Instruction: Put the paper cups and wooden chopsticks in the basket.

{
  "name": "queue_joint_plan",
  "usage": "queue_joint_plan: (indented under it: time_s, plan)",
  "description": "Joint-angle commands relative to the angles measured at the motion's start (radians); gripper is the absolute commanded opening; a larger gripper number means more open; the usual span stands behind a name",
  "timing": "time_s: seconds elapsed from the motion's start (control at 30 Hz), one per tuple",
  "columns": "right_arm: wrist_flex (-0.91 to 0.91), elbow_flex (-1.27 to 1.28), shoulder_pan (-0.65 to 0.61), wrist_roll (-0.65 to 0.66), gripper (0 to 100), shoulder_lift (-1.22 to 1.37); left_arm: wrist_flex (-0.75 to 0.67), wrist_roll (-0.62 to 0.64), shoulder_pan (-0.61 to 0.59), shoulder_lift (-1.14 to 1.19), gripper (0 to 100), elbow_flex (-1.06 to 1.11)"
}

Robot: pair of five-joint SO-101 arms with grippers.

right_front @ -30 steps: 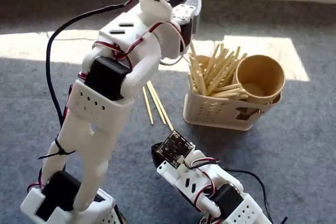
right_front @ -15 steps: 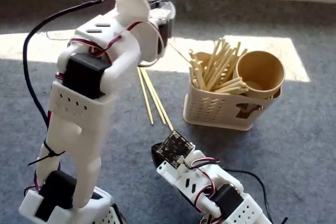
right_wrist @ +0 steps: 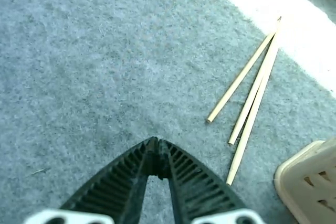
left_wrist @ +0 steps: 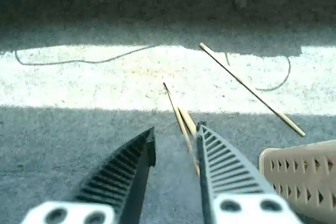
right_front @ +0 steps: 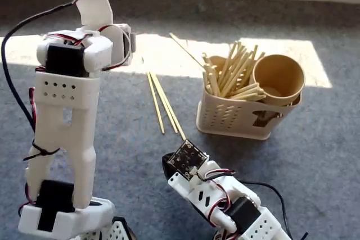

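A cream basket (right_front: 236, 119) stands on the grey carpet, holding several wooden chopsticks (right_front: 230, 74) and a paper cup (right_front: 279, 82). Three loose chopsticks (right_front: 163, 102) lie on the carpet to its left, and a single chopstick (right_front: 187, 51) lies slanting behind them, towards the basket's far corner. My left gripper (left_wrist: 176, 131) is open and empty, held above the carpet well to the left of the basket, with the loose chopsticks (left_wrist: 182, 120) just beyond its tips. My right gripper (right_wrist: 156, 144) is shut and empty, low over the carpet near the loose chopsticks (right_wrist: 252, 100).
The left arm (right_front: 64, 99) stands tall at the left of the high view. The right arm (right_front: 216, 195) lies low at the bottom centre. A thin cable (left_wrist: 79, 60) runs across the sunlit strip of carpet. A basket corner (right_wrist: 310, 182) sits close to the right gripper.
The left arm has swung left and away from the basket. A single chopstick now lies uncovered beside the basket's far corner. The right arm has not moved.
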Motion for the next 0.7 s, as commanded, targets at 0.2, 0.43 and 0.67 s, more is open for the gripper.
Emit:
queue_joint_plan:
  time_s: [0.2, 0.43, 0.67]
  plan:
    - [-0.025, 0.097, 0.061, 0.046, 0.6, -0.016, -0.192, -0.009, -0.008, 0.166, 15, 0.170]
    - [-0.025, 0.097, 0.061, 0.051, 0.6, -0.016, -0.338, -0.009, 0.045, 0.360, 16, 0.188]
    - [-0.025, 0.097, 0.061, 0.051, 0.6, -0.016, -0.407, -0.008, 0.073, 0.453, 16, 0.182]
